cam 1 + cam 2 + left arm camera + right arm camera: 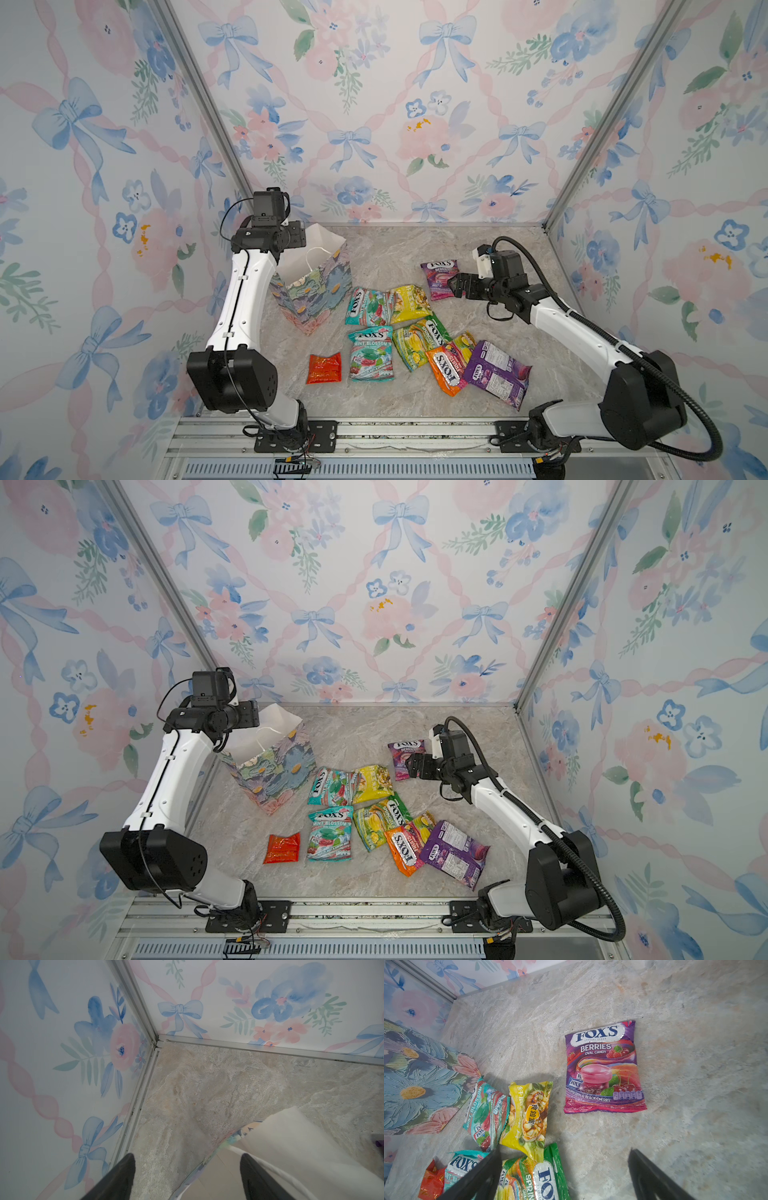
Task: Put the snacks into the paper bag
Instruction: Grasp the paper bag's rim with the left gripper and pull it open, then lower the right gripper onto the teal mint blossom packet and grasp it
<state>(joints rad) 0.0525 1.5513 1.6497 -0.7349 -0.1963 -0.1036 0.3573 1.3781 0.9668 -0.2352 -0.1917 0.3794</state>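
The paper bag (316,291) stands upright at the back left, mouth open and white inside. My left gripper (187,1155) hangs open over its far rim (228,1138), one finger above the white inside, the other above the table, holding nothing. Several snacks lie flat on the marble: a purple berries packet (602,1068), a teal one (365,307), a yellow one (409,303), a mint packet (370,353), a green one (419,338), an orange one (446,370), a face-down purple one (496,372) and a small red-orange one (324,368). My right gripper (565,1150) is open and empty, just short of the berries packet.
Flowered walls with aluminium posts close in the table at the back and both sides. The bag stands close to the left wall corner (155,1043). Bare marble (478,249) lies behind the berries packet. The arm bases sit on the front rail (415,436).
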